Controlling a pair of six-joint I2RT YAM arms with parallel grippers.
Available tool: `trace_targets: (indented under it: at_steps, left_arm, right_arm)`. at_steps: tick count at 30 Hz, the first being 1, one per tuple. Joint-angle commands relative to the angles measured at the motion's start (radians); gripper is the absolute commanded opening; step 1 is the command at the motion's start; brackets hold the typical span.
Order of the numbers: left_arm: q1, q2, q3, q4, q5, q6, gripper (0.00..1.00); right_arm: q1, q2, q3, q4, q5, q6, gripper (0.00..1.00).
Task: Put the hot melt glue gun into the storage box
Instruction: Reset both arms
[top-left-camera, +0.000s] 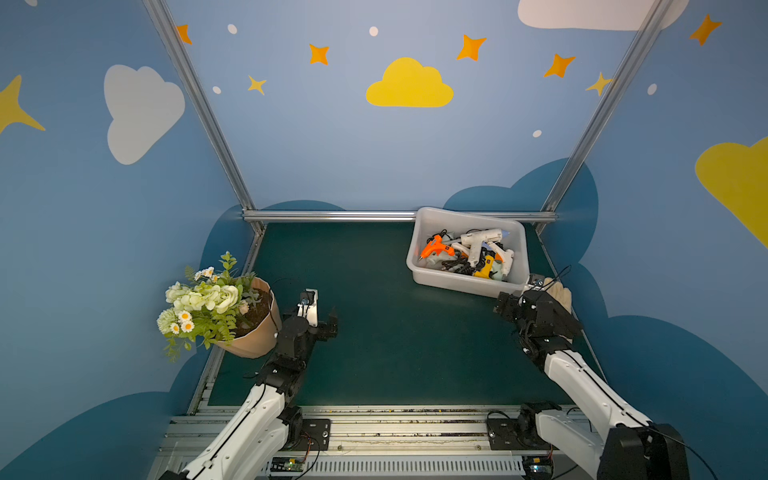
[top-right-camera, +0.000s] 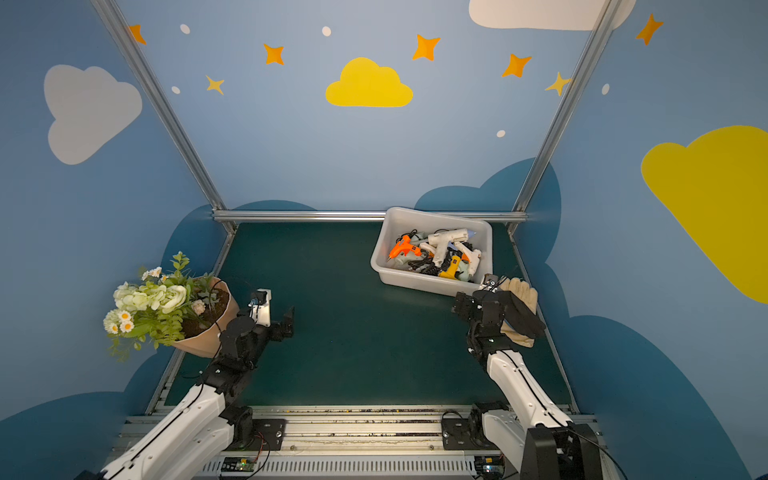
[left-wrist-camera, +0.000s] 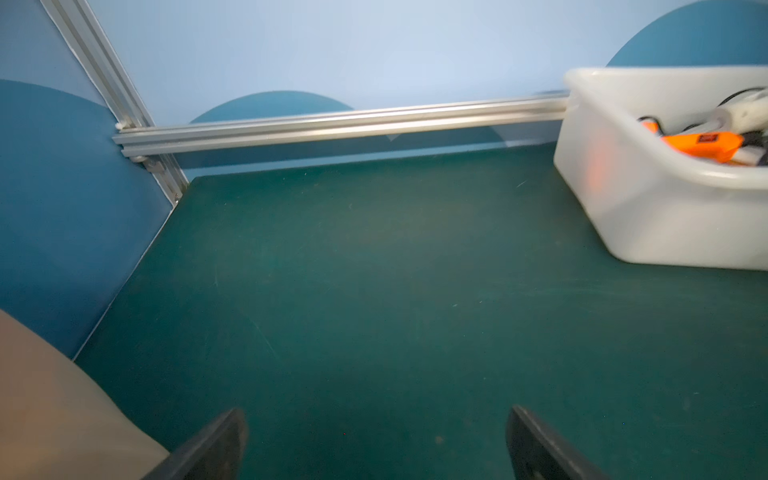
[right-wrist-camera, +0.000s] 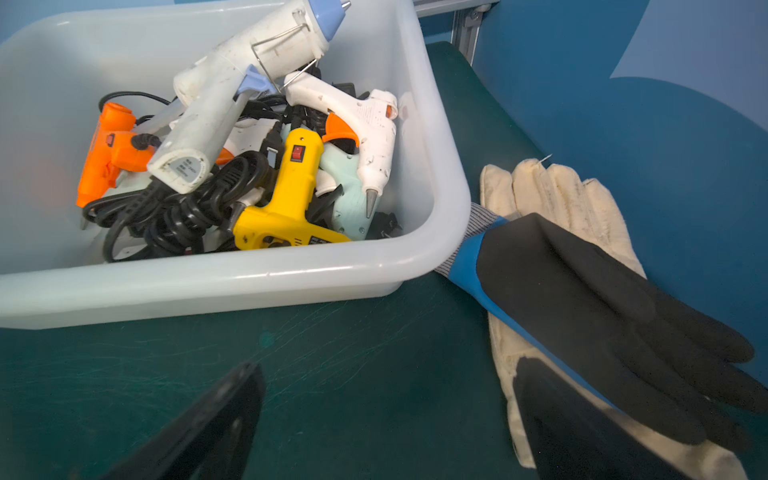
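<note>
Storage box (top-left-camera: 459, 286), a pale grey-white plastic tub w/ rounded corners & rolled rim, sits at the far right of the green table (top-left-camera: 395, 345). Its long axis runs approx left-right, slightly skewed. All the glue guns lie inside it, piled over black cords. The big white gun (right-wrist-camera: 224, 104) is on top, barrel approx left-right, blue nozzle to the right, grip toward the near side. The orange gun (right-wrist-camera: 110, 153) lies at the left end, tip toward the near left. The yellow gun (right-wrist-camera: 291, 195) w/ red switch & the mint gun (right-wrist-camera: 347, 187) lie by the near wall. The small white gun (right-wrist-camera: 372, 133) w/ orange trigger points its tip near. Left gripper (left-wrist-camera: 376, 446) is spread wide, empty, over bare table beside the flower pot (top-left-camera: 253, 332). Right gripper (right-wrist-camera: 386, 415) is also spread, holding nothing, just off the box's near right corner by the black glove (right-wrist-camera: 582, 299), which lies on the cream glove (right-wrist-camera: 552, 195).
</note>
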Motion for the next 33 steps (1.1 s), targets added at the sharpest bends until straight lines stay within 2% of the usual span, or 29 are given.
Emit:
trace_targets:
  at_steps: [1, 11, 17, 20, 22, 27, 30, 31, 33]
  left_arm:
    - [0.064, 0.077, -0.007, 0.142, 0.123, 0.048, 1.00]
    - [0.202, 0.358, 0.038, 0.340, 0.289, 0.042, 1.00]
    - [0.227, 0.476, 0.050, 0.453, 0.330, 0.038, 1.00]
    - [0.227, 0.521, 0.076, 0.468, 0.342, 0.049, 1.00]
    - [0.230, 0.545, 0.093, 0.471, 0.342, 0.063, 1.00]
    - [0.254, 0.679, 0.091, 0.608, 0.385, 0.067, 1.00]
    - [0.279, 0.747, 0.125, 0.602, 0.429, 0.056, 1.00]
    - [0.291, 0.762, 0.124, 0.625, 0.446, 0.038, 1.00]
    - [0.312, 0.752, 0.127, 0.603, 0.461, 0.027, 1.00]
  right_arm:
    - [-0.026, 0.039, -0.012, 0.131, 0.007, -0.042, 0.98]
    - [-0.117, 0.210, -0.039, 0.326, -0.154, -0.068, 0.98]
    - [-0.147, 0.272, -0.048, 0.406, -0.258, -0.120, 0.98]
    - [-0.160, 0.324, -0.056, 0.472, -0.267, -0.093, 0.98]
    - [-0.159, 0.317, -0.037, 0.423, -0.306, -0.134, 0.98]
    - [-0.161, 0.316, -0.076, 0.498, -0.355, -0.161, 0.98]
    - [-0.163, 0.374, -0.116, 0.633, -0.406, -0.177, 0.98]
    - [-0.163, 0.419, -0.117, 0.694, -0.397, -0.135, 0.98]
    - [-0.162, 0.474, -0.101, 0.741, -0.453, -0.155, 0.98]
